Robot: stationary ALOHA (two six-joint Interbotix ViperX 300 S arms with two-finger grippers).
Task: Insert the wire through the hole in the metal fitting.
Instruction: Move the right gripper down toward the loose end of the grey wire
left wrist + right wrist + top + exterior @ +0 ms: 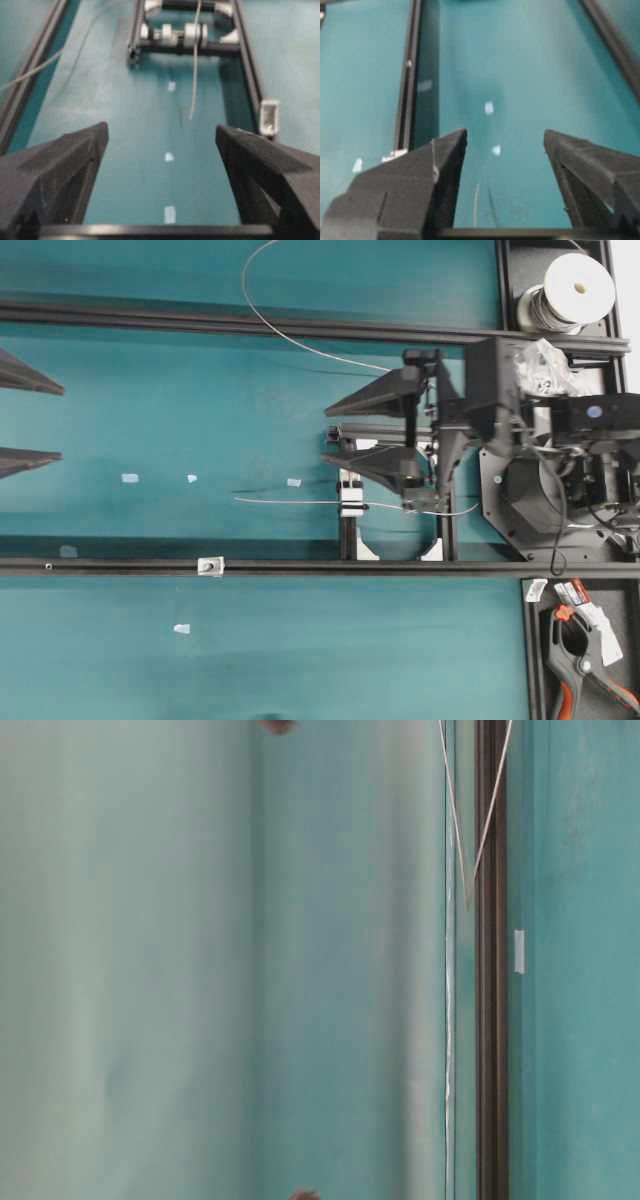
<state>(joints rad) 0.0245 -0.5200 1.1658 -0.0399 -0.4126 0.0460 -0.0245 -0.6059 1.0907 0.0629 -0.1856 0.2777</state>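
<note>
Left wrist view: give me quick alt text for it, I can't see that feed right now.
The left gripper is open and empty above the teal table. Ahead, the wire runs toward the camera from the black frame, its free end loose over the table; the metal fitting sits on the rail at right.

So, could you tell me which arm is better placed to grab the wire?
Probably right: the right gripper, open, hovers beside the wire; the left gripper sits far off.
</note>
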